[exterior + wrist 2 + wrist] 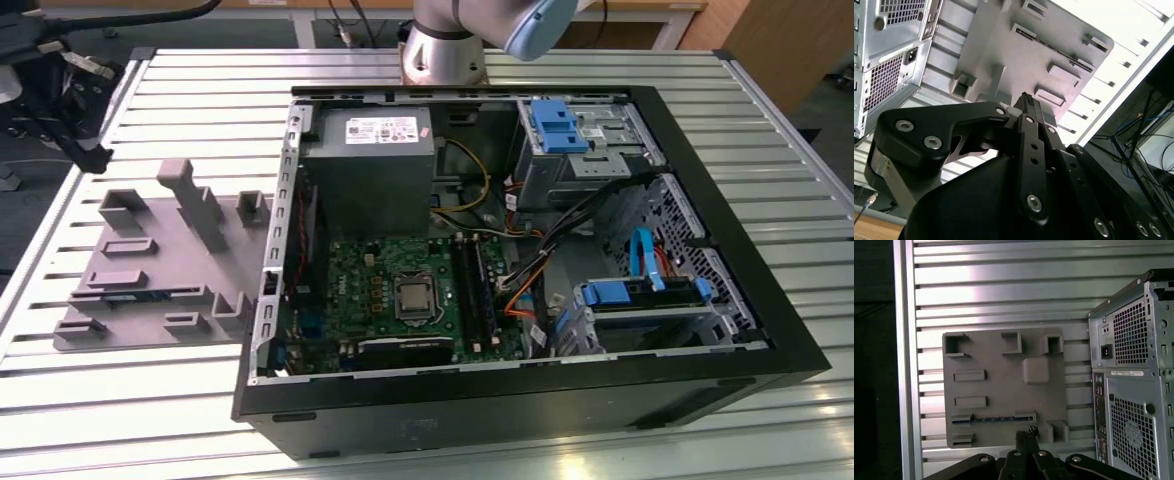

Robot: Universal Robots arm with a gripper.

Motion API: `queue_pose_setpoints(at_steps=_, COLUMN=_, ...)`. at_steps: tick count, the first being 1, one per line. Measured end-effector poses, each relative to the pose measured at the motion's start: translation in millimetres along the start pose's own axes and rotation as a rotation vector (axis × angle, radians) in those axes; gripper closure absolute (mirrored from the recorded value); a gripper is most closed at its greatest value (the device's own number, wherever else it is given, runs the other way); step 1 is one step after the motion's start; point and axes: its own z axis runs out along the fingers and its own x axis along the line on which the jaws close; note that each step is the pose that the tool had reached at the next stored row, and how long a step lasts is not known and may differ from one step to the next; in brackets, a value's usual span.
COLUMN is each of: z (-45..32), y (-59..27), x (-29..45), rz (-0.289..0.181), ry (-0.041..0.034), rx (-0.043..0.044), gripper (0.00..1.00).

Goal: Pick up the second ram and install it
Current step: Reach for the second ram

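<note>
- My landmark is the grey holder plate [160,260]. It lies flat on the slatted metal bench [174,90], with raised blocks and shallow pockets over its top.
- The second ram [994,418] rests on that plate. It is a thin blue-green strip lying lengthwise between two low end blocks, close along one edge of the plate.
- In the exterior view I find the same strip [144,296] near the plate's edge closest to that camera, flat and seated in its cradle.
- The claw [1027,432] is clenched: its two black fingers are pressed together with nothing between them.
- In the first wrist view the fingertips line up over the plate's edge strip, just beside the ram's end block.
- In the second wrist view the claw [1026,97] stands out against the plate behind it. It looks to hang clear of the plate and apart from the ram, though I can't judge the gap from here.
- The computer case [534,250] lies on its side with its panel off, just beside the plate on the exterior view's right.
- The first wrist view shows the case's perforated back panel [1134,390] next to the plate.
- Inside the case, the green motherboard [380,290] sits on the side nearer the plate, with the long black memory slots [470,285] just past it.
- The arm [447,45] rises from the bench beyond the case, to the exterior view's right of the plate and further back.
</note>
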Motion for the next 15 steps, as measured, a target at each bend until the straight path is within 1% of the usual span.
queue_pose_setpoints(at_steps=4, z=0.2, y=-2.9, x=5.7, rz=0.000, ry=-0.0001, rx=0.0000, gripper=0.89)
queue_pose_setpoints(at_steps=12, z=0.1, y=-5.0, x=23.2, rz=0.000, ry=0.0000, rx=0.0000, gripper=0.89)
queue_pose_setpoints(at_steps=13, z=0.1, y=-5.2, x=24.4, rz=0.000, ry=0.0000, rx=0.0001, gripper=0.89)
queue_pose_setpoints(at_steps=15, z=0.1, y=-5.2, x=24.6, rz=0.000, ry=-0.0001, rx=0.0000, gripper=0.89)
